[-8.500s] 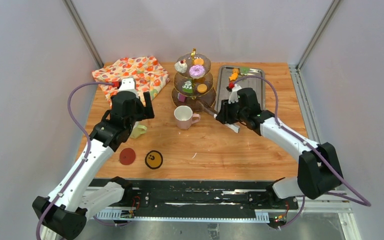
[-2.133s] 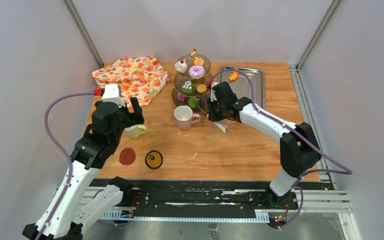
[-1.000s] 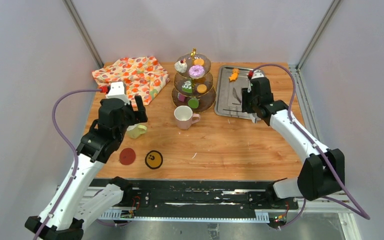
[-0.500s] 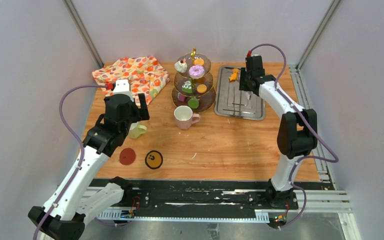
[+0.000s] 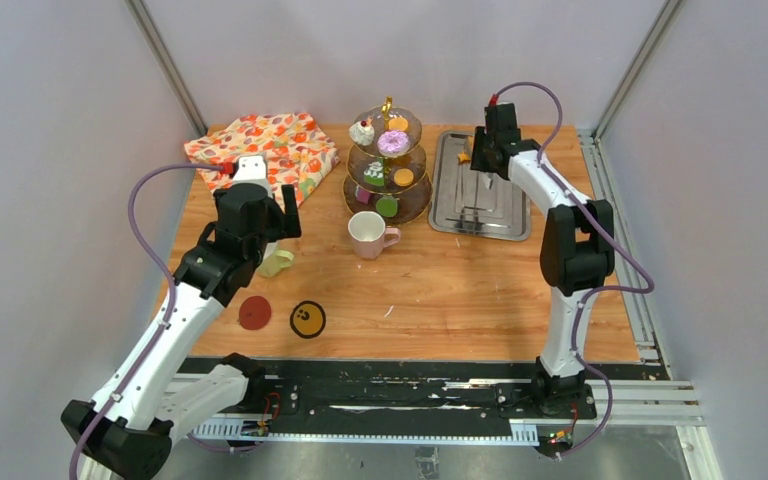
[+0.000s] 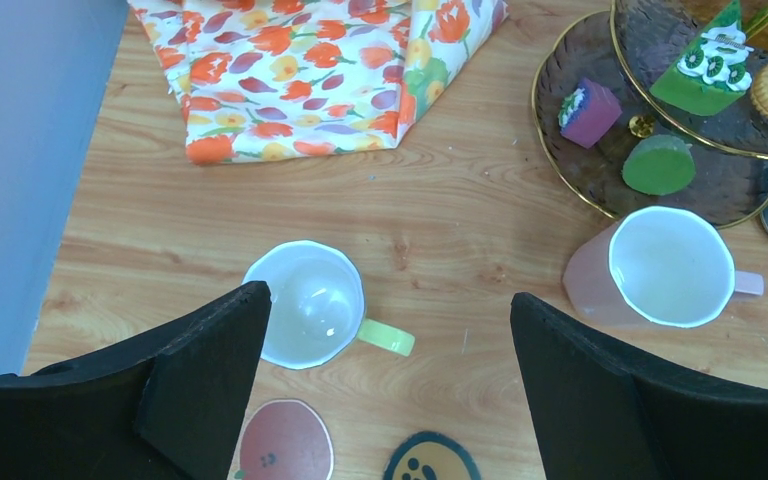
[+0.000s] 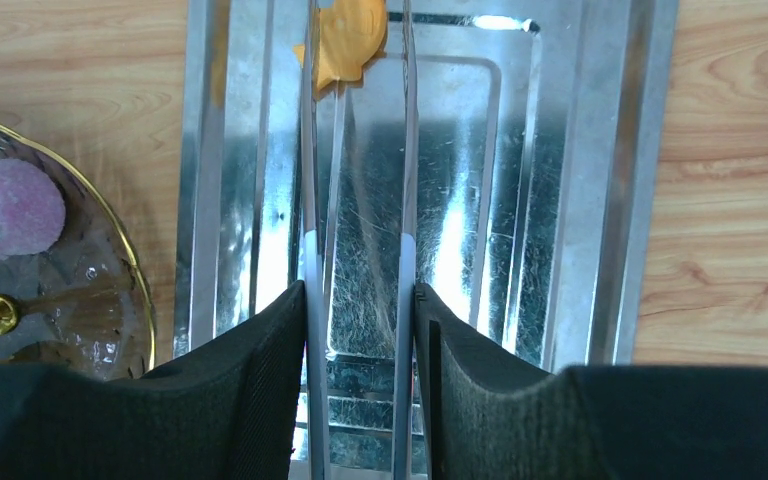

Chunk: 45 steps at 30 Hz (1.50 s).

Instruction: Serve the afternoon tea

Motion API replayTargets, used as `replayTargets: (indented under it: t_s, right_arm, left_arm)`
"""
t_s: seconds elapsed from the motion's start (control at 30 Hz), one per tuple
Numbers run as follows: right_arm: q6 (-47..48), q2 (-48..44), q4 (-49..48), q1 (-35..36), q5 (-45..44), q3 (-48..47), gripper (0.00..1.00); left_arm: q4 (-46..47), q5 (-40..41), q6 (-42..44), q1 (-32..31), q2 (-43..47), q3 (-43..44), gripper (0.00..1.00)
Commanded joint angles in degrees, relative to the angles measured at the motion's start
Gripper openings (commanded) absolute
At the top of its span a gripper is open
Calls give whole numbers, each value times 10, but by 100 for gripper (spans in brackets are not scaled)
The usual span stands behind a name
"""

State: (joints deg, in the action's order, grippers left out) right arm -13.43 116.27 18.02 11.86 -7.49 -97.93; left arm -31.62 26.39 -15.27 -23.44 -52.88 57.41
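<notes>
Right pincer (image 7: 358, 300): clenched on the tongs (image 7: 309, 180), one pad outside each arm. The arms are pressed only partway in, so the two blades stand apart. From the pincer the tongs run straight ahead, along the length of the tray (image 7: 580, 150), toward its far end. The biscuit (image 7: 345, 40) lies there on the tray floor, dead ahead of the pincer and level with the blade tips. It sits within the gap between the blades but off centre. The left blade crosses its left edge, while the right blade passes just beside its right edge without meeting it. The wrist view cuts off the biscuit's far side, so its long axis cannot be fixed. Nor can it be told whether the tips rest on the biscuit or hang above it. Assessment: the coming move turns on this sideways offset. The blades likely need a slight shift to the left so that both flank the biscuit before the squeeze. The stand (image 7: 90, 300) lies to the left of the pincer, just beside the tray, with the doughnut (image 7: 5, 205) on its top tier. Left pincer (image 6: 388, 295): released, spread wide, hanging over the green mug (image 6: 305, 305) on the left half of the worktop (image 5: 440, 290). It is well apart from the biscuit, with the stand between them. The right arm is plainly the nearer and carries the tool.
</notes>
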Motion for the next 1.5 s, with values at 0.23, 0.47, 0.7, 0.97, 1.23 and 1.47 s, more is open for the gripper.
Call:
replayTargets:
  t_s: [0.23,0.47,0.7,0.97,1.23,1.47]
  right_arm:
    - [-32,37,-5,-14,18,-28,42]
    - [-27,19,5,-15,-3,-11,35]
    - [-12,-23,14,-32,1,35,35]
    - [0,-31,44,-63,33,38,44]
    - [16,2,64,-62,52,-6,45]
    - [18,12,73,-61,66,-22,44]
  left_arm:
    - [30,5,7,-1,-16,8,94]
    - [33,2,6,-1,-22,13,94]
    - [27,8,10,-1,-10,12,95]
    - [38,8,2,-2,-6,6,95]
    - [38,8,1,-1,-14,7,95]
    - [40,14,6,-1,-21,8,94]
